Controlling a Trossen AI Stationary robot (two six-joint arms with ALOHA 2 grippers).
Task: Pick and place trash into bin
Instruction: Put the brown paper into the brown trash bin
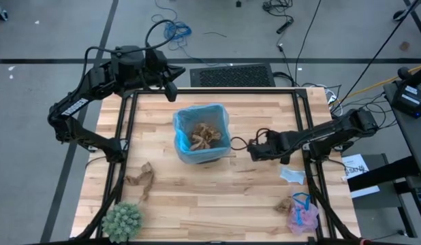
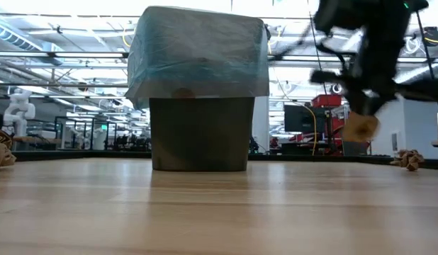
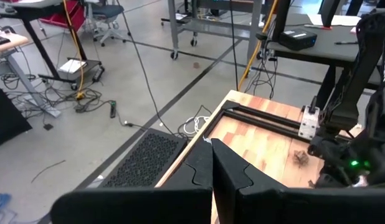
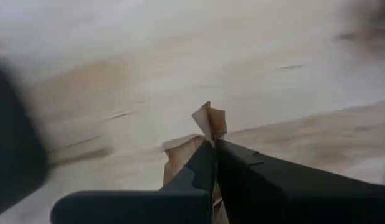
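Above the wooden table — beside the bin — the right tool clamps a brown paper wad.

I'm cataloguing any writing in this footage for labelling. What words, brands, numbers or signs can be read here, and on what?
No text can be read in any view.
White label on the left arm: lettering too small to read.
Printed white sheet beside the table's right edge: dark marks, too blurred to read.
Bin, brown paper wad in the shut right gripper, white paper bit, pink mesh puff: no writing visible.
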